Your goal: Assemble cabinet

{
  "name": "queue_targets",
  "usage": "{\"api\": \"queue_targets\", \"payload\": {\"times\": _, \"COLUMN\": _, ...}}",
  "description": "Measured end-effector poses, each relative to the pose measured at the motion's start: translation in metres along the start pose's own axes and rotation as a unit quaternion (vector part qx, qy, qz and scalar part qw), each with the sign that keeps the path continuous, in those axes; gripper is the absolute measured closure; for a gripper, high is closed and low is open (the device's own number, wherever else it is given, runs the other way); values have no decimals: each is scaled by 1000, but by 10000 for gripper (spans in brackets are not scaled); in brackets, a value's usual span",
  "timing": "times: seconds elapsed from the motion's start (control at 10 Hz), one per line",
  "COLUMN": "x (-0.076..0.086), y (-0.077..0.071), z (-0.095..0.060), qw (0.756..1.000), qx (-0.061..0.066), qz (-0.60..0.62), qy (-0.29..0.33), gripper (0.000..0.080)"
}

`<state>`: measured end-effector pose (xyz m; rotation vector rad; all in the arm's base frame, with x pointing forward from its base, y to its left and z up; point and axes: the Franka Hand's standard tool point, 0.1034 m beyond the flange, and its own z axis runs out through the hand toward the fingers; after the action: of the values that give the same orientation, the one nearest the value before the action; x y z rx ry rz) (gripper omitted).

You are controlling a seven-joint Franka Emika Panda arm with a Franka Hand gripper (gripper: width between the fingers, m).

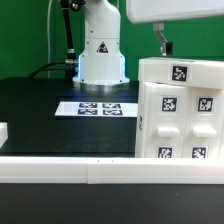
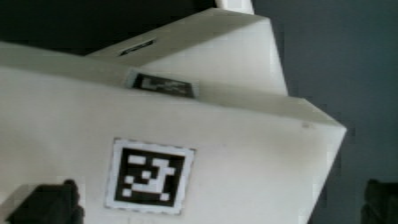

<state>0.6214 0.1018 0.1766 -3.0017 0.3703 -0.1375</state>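
Filling the wrist view, cabinet body (image 2: 178,110) hides end effector (image 2: 217,205) contact.

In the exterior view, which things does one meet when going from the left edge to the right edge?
Small white part at the left edge → marker board → robot base → cabinet body. The white rail runs along the whole front, so it has no place in this order.

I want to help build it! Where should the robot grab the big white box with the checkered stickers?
Probably from above, pinching the top edge of the big white plastic box-shaped cabinet body. It stands upright, its walls look thin, and the gripper already hovers above one.
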Motion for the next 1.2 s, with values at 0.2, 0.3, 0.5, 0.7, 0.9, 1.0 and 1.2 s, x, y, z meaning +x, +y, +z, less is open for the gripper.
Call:
{"api": "queue_targets", "payload": {"times": 0.2, "x": -3, "y": 2, "z": 3, "qw": 992, "qx": -5, "qz": -129, "qy": -8, "gripper": 2}}
{"api": "queue_targets", "payload": {"times": 0.3, "x": -5, "y": 4, "z": 5, "qw": 984, "qx": -9, "qz": -179, "qy": -14, "gripper": 2}}
{"api": "queue_targets", "payload": {"times": 0.5, "x": -6, "y": 7, "z": 7, "qw": 961, "qx": -21, "qz": -273, "qy": -26, "gripper": 2}}
{"api": "queue_targets", "payload": {"times": 0.7, "x": -4, "y": 8, "z": 7, "qw": 939, "qx": -28, "qz": -342, "qy": -23, "gripper": 2}}
{"api": "queue_targets", "payload": {"times": 0.9, "x": -3, "y": 8, "z": 8, "qw": 920, "qx": -30, "qz": -391, "qy": -18, "gripper": 2}}
{"api": "queue_targets", "payload": {"times": 1.0, "x": -2, "y": 10, "z": 9, "qw": 909, "qx": -29, "qz": -416, "qy": -19, "gripper": 2}}
{"api": "queue_targets", "payload": {"times": 1.2, "x": -1, "y": 15, "z": 10, "qw": 886, "qx": -29, "qz": -462, "qy": -22, "gripper": 2}}
